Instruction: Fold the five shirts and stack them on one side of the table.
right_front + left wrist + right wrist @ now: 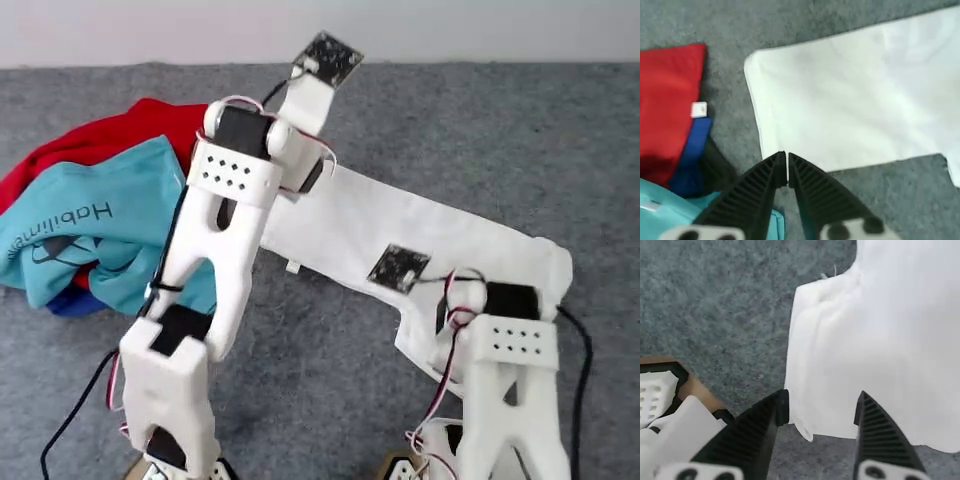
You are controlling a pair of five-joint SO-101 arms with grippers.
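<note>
A white shirt (430,235) lies folded into a long strip across the middle of the grey table. My left gripper (787,156) is shut, its tips well above the strip's near edge (855,100), close to its end by the pile. My right gripper (822,407) stands open over the other end of the white shirt (880,340), with a rumpled fold of cloth below its fingers. In the high view the left arm (235,170) stretches over the strip's left end and the right arm (510,340) sits at its lower right.
At the left lies a loose pile: a red shirt (120,135), a teal printed shirt (100,230) on top and a blue one (65,303) underneath. Bare grey surface (330,400) lies between the arm bases. The other arm's white base (655,395) shows nearby.
</note>
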